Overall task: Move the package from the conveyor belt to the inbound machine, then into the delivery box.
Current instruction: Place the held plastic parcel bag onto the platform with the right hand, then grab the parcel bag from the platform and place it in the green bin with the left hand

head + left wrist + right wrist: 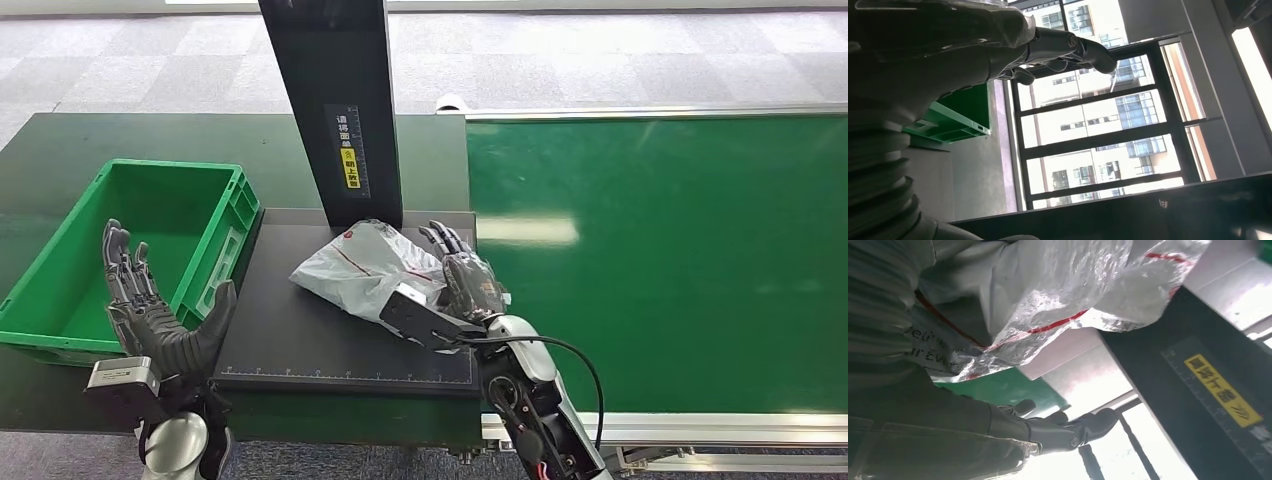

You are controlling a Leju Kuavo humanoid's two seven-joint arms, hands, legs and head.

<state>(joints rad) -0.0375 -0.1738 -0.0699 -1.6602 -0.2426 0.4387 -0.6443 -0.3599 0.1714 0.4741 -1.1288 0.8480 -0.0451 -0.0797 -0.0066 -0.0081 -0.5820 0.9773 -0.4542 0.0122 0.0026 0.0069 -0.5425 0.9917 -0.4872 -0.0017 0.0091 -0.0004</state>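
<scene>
The package [365,265], a crinkled white plastic bag with red lines, lies on the black platform [300,340] of the inbound machine, just in front of its dark column [345,110]. My right hand [470,280] sits at the bag's right edge and touches it, fingers stretched straight. In the right wrist view the package [1058,300] drapes against the palm side, while the fingers [1068,430] stay clear of it with a gap between; the thumb is hidden. My left hand [150,310] is raised with fingers spread and empty, beside the green delivery box [170,168].
The green conveyor belt [680,260] runs to the right of the platform. The column [1218,390] carries a yellow label. The green box [955,117] sits on a dark green table left of the platform, its inside bare.
</scene>
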